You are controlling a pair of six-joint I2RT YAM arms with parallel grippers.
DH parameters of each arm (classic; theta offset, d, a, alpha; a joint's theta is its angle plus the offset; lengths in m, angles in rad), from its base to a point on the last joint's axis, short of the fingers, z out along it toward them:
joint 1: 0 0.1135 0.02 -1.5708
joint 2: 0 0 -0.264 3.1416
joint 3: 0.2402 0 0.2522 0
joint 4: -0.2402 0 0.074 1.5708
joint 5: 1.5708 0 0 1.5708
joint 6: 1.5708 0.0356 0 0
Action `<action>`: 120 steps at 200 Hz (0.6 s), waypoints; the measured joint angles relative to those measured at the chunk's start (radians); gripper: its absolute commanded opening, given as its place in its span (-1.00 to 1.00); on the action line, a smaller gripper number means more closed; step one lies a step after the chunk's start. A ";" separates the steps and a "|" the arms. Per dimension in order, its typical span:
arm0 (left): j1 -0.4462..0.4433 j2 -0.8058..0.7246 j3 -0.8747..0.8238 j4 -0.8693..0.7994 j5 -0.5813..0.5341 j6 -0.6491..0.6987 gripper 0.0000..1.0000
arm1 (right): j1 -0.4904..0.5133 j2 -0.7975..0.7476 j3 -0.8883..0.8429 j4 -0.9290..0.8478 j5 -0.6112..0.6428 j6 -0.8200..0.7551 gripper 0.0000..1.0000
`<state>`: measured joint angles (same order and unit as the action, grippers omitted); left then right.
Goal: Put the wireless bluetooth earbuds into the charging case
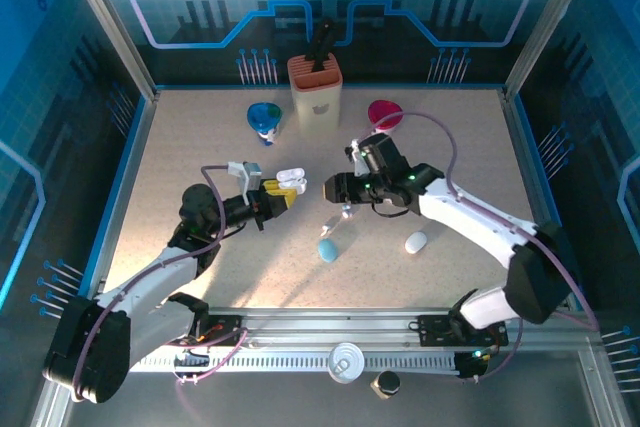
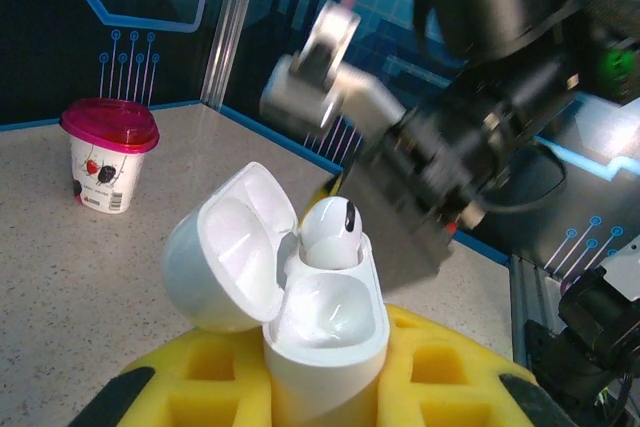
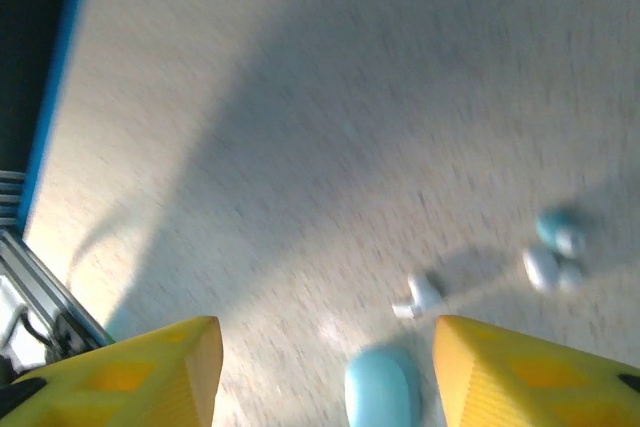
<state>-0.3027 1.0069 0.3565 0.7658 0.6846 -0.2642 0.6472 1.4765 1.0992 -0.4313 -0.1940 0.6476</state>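
Gripping case point(image 2: 325, 332), left claw point(image 2: 325, 382) | earbud point(image 2: 330, 232) seated | cup point(image 2: 108, 172) label perhaps cartoon

Cool blue light, a warm bright patch on the table point(image 1: 280, 292); right wrist view smeared by motion blur

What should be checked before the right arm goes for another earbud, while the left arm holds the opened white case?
1. Grip: the left claw is shut on the charging case: ok.
2. Access: the lid stands open: ok.
3. First bud: the seated earbud sits in its slot: ok.
4. Room: the empty slot beside it is free: ok.
5. Picker: the right claw is open with nothing between its fingers: ok.
6. Target: the loose earbud lies on the table, apart from the blue case: ok. Which way it points: cannot tell, the view is blurred.
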 measured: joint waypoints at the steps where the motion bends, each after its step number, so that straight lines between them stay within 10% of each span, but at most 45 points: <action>1: 0.000 0.000 0.000 0.000 0.000 0.000 -1.00 | 0.000 0.007 0.002 -0.008 -0.004 0.001 0.11; 120: 0.008 0.061 0.030 0.025 0.028 0.000 -1.00 | 0.009 0.419 0.167 -0.145 -0.141 0.045 -0.18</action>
<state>-0.2943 1.0679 0.3866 0.7906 0.7124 -0.2638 0.6563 1.8954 1.2663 -0.5758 -0.3351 0.6926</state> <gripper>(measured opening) 0.173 0.415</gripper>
